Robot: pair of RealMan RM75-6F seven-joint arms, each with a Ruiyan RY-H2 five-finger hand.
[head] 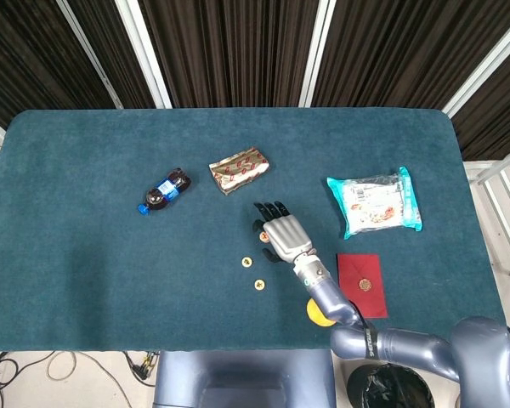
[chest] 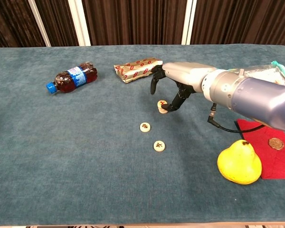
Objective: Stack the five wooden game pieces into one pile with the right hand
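Blue table (chest: 61,156): right hand (chest: 173,88) over stacked pieces (chest: 162,106).

Your head view looks steeply down from high up, taking in the whole counter (head: 85,255). Your chest view sits low at the six o'clock edge, facing twelve, closer in. Both share the counter's middle.
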